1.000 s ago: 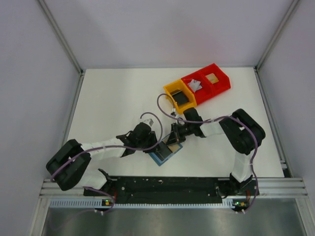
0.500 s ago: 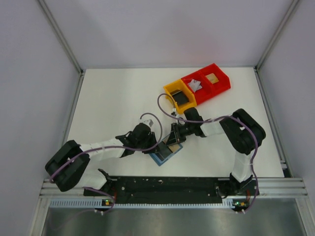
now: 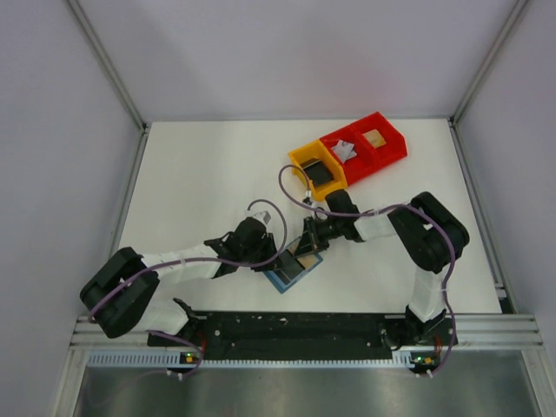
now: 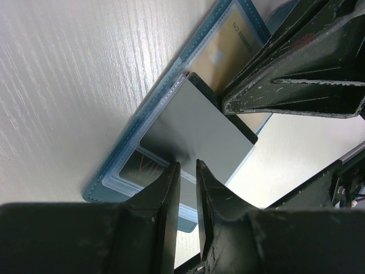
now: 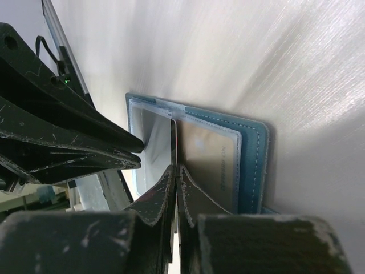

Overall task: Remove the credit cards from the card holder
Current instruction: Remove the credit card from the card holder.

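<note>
— How far along is it, do you reckon?

— Partway, I'd say. On the white table, the yellow bin and the red bins sit well apart from the card holder, off beyond its far side. There are things in them: a dark piece in the yellow one, a pale piece and a tan piece in the red. They look like cards already taken out, though they're too small to be sure.

— And the holder itself?

— It lies open and flat, with both grippers right on it. The left gripper looks slightly open over the holder's left side. The right gripper is pinched tight on the thin edge of a grey card. That card lies nearly flat across the holder's middle.

— So what's left?

— The grey card has to come clear first. A tan card sits in the holder's sleeve on one side of it. A dark card sits in the sleeve on the other side, just beside the left fingers. Both look fully tucked in, so I count at least three to go.
</note>
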